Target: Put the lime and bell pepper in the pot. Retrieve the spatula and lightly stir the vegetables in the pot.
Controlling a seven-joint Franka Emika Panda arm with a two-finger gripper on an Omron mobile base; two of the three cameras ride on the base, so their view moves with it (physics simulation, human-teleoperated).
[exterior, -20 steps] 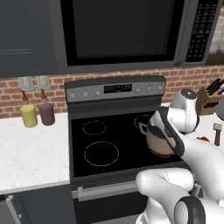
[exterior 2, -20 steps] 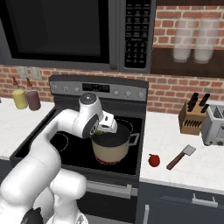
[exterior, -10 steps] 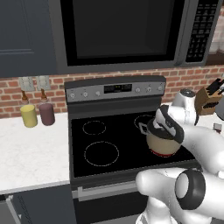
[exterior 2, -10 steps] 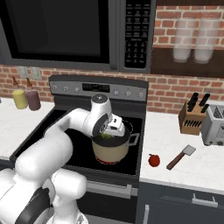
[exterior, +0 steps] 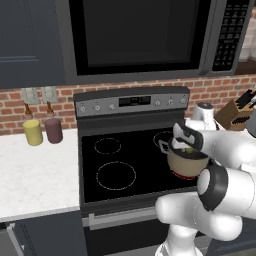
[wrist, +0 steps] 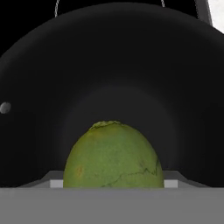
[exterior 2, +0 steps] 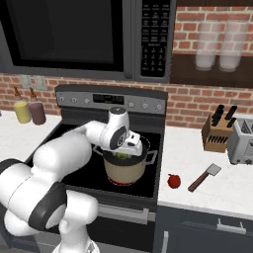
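The jaws are closed on the round, mottled green lime [wrist: 113,155], which sits between them in the hand view with the dark inside of the pot all around and beyond it. From the base views, the gripper [exterior 2: 129,148] hangs right over the mouth of the round tan-beige cooking pot [exterior 2: 125,170] with its red bottom rim, standing on the black stove top [exterior: 120,167]; a bit of green shows just below the jaws at the pot's opening [exterior: 189,150].

Whether the lime is already resting on the pot floor or is held a little above it cannot be told. Either way, the first vegetable looks as good as delivered: it only needs letting go.

The rest of the task appears untouched. The small glossy red bell pepper [exterior 2: 173,181] lies on the white counter [exterior 2: 232,190] well off to the side of the jaws, beyond the pot and the stove edge. Just beside the pepper, farther still from the jaws, lies the short spatula [exterior 2: 204,177] with its dark reddish-brown handle and pale grey flat blade. So the pepper has yet to go into the pot, the spatula has yet to be fetched, and no stirring can be judged to have begun.
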